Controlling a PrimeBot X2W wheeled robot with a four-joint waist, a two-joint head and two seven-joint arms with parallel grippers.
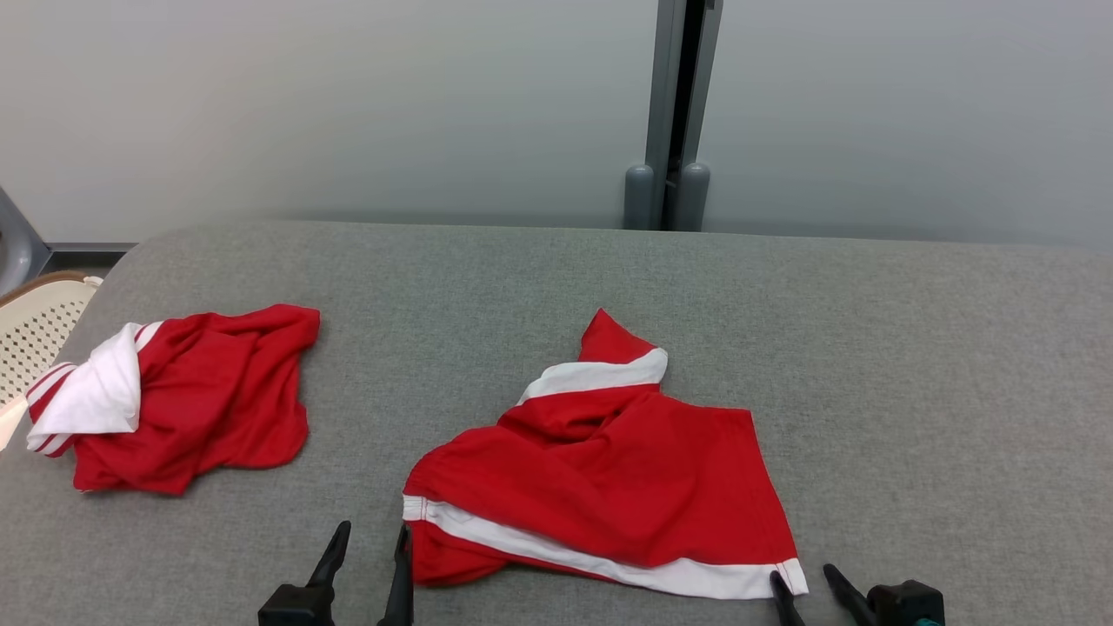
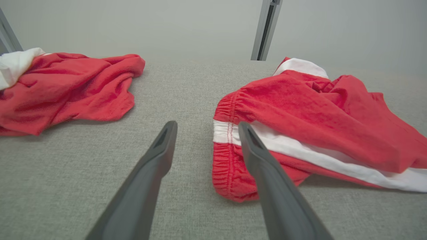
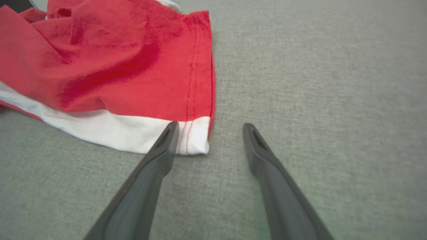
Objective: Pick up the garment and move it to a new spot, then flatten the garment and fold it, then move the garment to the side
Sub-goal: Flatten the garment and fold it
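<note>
Spanning the whole head view: one worktop [image 1: 913, 365], covered in grey woven cloth of fine even grain, with a rounded far-left corner. Behind it, a plain pale grey wall [image 1: 348, 104], smooth and matt, split by an upright grey metal post [image 1: 674, 113]. Item, task piece: one garment [image 1: 626, 469], red soft knit with broad white bands, lying rumpled and partly folded over itself at the middle of the worktop, reaching toward the front edge. It has a gathered elastic waistband at its left end and a straight hem with a double row of stitching at its right end, and one red-and-white flap peaks toward the far edge. Item: a second red garment [image 1: 209, 391] of the same knit, bunched into a loose heap with a white fold, at the left edge and well apart from the first. Item: a cream perforated basket [image 1: 35, 330], just off the left edge and partly cut off. Item: left gripper [image 1: 372, 532], two long dark tapered fingers spread apart with nothing between them, at the front edge just beside the waistband; contact cannot be told. Item: right gripper [image 1: 802, 576], fingers likewise spread and empty, at the front edge, one tip at the white hem corner and the other over bare cloth.
</note>
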